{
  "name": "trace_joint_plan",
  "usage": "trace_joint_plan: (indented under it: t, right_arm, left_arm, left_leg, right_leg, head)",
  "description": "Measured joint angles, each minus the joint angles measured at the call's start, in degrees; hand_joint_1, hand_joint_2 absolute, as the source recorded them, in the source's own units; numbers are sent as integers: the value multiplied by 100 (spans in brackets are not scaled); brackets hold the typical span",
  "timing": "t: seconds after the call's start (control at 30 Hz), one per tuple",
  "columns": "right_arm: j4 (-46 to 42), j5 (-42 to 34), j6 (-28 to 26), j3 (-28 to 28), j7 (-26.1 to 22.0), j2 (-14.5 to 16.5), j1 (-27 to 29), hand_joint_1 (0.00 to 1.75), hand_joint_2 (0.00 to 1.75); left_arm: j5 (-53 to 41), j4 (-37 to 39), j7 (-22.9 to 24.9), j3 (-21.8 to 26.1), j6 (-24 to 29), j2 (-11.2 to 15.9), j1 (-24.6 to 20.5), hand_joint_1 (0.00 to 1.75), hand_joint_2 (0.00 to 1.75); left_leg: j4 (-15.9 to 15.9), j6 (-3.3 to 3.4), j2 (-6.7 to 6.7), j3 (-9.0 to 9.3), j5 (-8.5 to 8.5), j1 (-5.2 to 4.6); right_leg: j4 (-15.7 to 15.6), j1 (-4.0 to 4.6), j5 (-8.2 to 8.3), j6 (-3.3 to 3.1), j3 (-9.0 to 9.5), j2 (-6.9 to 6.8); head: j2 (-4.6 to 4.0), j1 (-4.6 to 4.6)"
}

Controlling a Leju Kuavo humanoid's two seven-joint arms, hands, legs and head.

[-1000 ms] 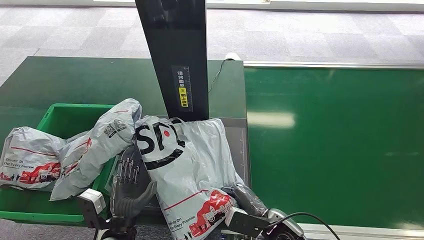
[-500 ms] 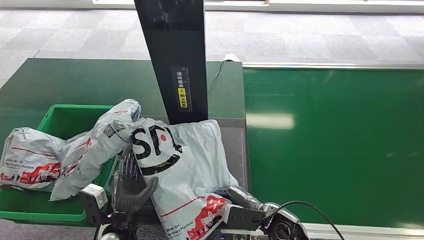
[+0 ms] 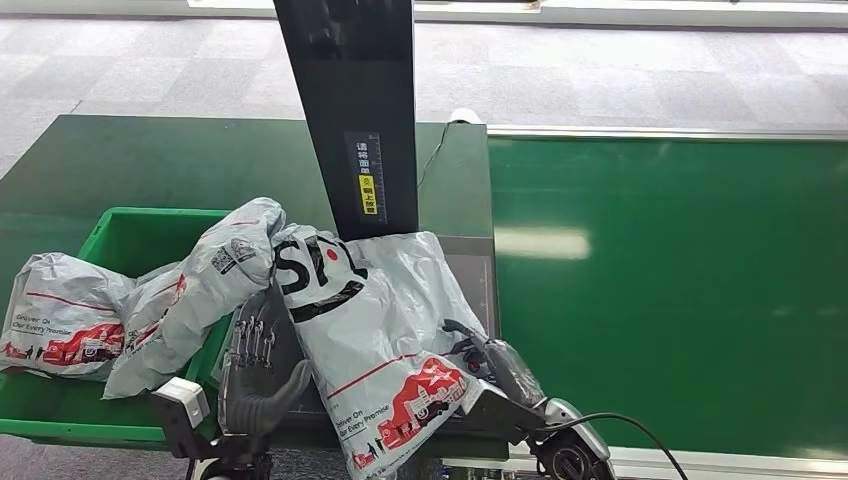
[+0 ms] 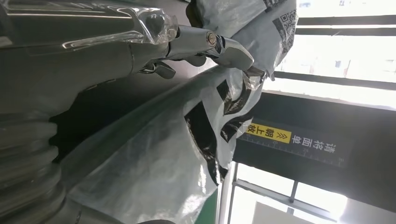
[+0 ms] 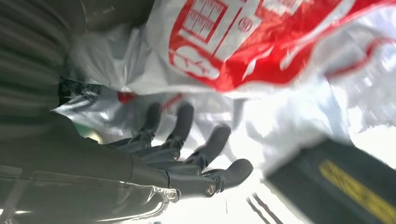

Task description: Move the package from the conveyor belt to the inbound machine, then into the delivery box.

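Note:
A large grey courier package with black lettering and a red print lies tilted on the inbound machine's platform, below the black scanner post. My left hand stands at the package's left edge, fingers straight and apart, touching the bag. In the left wrist view its fingers stretch along the package. My right hand lies against the package's lower right edge. In the right wrist view its fingers are spread beneath the package, not closed on it.
A green delivery box stands left of the machine with two grey packages in it, one leaning over its rim. The green conveyor belt stretches to the right. A black cable loops by my right wrist.
The package swung a little left, then back right, and its lower right part now sits higher. My right hand has moved up along its right edge. The left hand has barely moved.

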Motion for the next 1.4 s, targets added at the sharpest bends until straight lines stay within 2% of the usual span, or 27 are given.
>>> trace_joint_plan:
  t: [0.13, 0.23, 0.33, 0.57, 0.7, 0.8, 0.9, 1.4]
  right_arm:
    - [-402, -165, -931, -358, -458, 175, 204, 0, 175]
    - [-717, -640, -1238, -605, -702, 292, 338, 0, 175]
    - [-998, -1023, -1253, -765, -899, 365, 474, 0, 175]
    - [-1351, -1186, -1329, -890, -1040, 467, 650, 0, 175]
    - [-1427, -1214, -1350, -915, -982, 485, 706, 0, 175]
    - [-1438, -1047, -1238, -918, -720, 478, 757, 0, 175]
    - [-1425, -882, -1143, -918, -526, 469, 790, 0, 175]
    - [-1394, -833, -1122, -918, -476, 466, 809, 0, 175]
  left_arm:
    - [0, 0, -5, 1, 16, -4, -7, 0, 175]
    - [3, 3, -7, -1, 25, -5, -37, 0, 175]
    - [18, 15, -22, -4, 25, -5, -77, 0, 175]
    - [-20, 18, -162, -8, 137, -3, -106, 0, 175]
    - [-445, -28, -402, -4, 807, -7, -100, 0, 175]
    - [-818, -186, -580, -1, 1457, -9, -63, 0, 175]
    - [-1064, -378, -668, -1, 1859, -5, -18, 0, 175]
    - [-1125, -613, -691, 1, 1952, 4, 58, 0, 175]
  left_leg:
    - [1, 0, -1, -10, 0, 0]
    - [0, 0, -1, -20, 0, 0]
    - [0, 0, 0, -24, -1, 0]
    - [0, 0, 0, -27, -1, 0]
    - [0, 0, -1, -28, -1, 0]
    - [0, 0, -1, -30, -1, 0]
    - [0, 0, -1, -32, -1, 0]
    - [0, 0, -2, -32, 0, 0]
  right_leg:
    - [0, 0, 0, 0, -16, 1]
    - [0, 1, 0, 0, -25, 1]
    - [0, 1, 0, 0, -29, 1]
    - [0, 1, 0, 0, -31, 1]
    - [0, 1, 0, 0, -31, 1]
    - [0, 1, 0, -1, -31, 1]
    - [0, 1, 0, 0, -32, 0]
    - [0, 1, 0, 0, -32, 0]
  head:
    - [0, -1]
    - [0, -1]
    - [0, -1]
    - [0, -1]
    - [0, -1]
    - [0, -1]
    - [0, -1]
    - [0, -1]
